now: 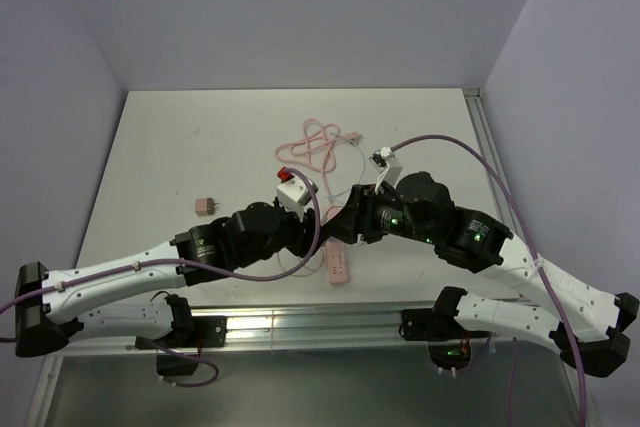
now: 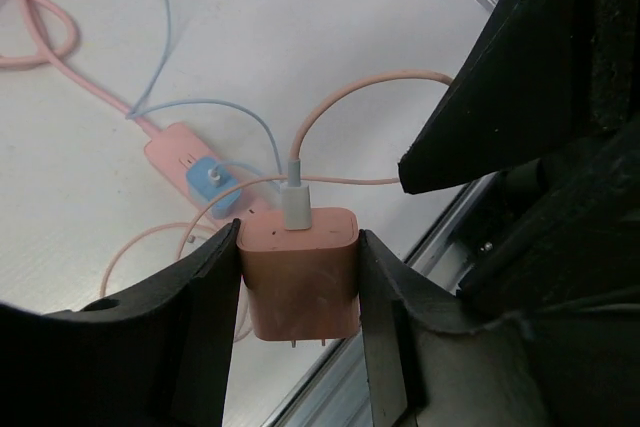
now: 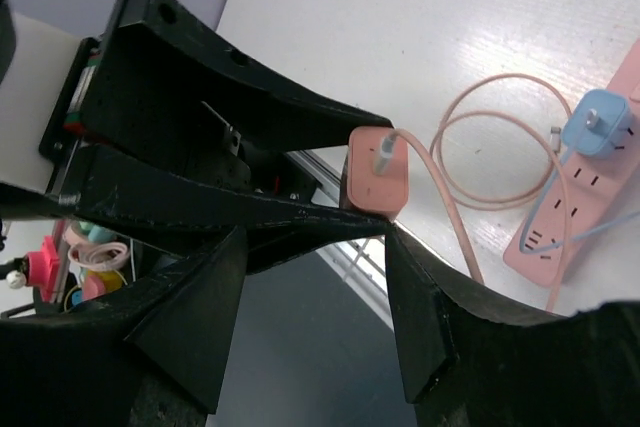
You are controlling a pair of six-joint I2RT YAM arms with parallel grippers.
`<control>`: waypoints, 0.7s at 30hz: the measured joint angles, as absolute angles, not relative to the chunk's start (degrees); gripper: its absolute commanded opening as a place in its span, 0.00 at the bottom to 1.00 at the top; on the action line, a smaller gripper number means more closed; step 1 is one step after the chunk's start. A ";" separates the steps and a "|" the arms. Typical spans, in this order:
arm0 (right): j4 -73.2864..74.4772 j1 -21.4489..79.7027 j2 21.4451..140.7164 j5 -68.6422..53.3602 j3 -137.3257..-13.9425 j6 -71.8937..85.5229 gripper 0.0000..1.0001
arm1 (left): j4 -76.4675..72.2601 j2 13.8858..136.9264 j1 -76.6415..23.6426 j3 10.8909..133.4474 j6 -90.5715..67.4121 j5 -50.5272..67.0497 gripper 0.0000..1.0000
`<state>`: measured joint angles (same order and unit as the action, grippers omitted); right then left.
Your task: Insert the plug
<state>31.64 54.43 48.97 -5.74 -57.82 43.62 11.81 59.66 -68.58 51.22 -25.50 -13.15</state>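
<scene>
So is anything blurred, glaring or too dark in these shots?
Top view: evenly lit, glare on the metal rail. Left wrist view: pink adapter sharp, left gripper fingers featureless black. Right wrist view: right gripper fingers dark and soft, power strip clear.

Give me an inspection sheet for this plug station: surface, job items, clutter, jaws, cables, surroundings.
Surface: white table, no spills seen.
Job's things: pink charger held off the table, prongs down; pink power strip lying flat with a blue adapter plugged in.
Clutter: small pink adapter lying alone to the left.
Grippers: left gripper has its jaws shut on the charger's sides; right gripper has its jaws open, close to the charger.
Cables: pink cord leaves the charger's top; pink coil lies mid-table; purple robot cable loops over the arms.
Surroundings: pale walls; metal rail along the near edge.
</scene>
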 measured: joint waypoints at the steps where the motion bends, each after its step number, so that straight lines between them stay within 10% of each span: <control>1: 32.08 54.43 48.95 -5.80 -57.82 43.81 0.64 | 11.73 59.83 -69.60 51.20 -24.80 -14.98 0.00; 21: 36.07 54.33 48.40 -6.15 -57.54 44.42 0.54 | 6.09 55.35 -80.09 47.94 -16.51 -24.27 0.00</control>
<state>36.07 54.33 48.40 -6.15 -57.54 44.42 6.09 55.35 -80.09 47.94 -16.51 -24.27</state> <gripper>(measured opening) 0.532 0.498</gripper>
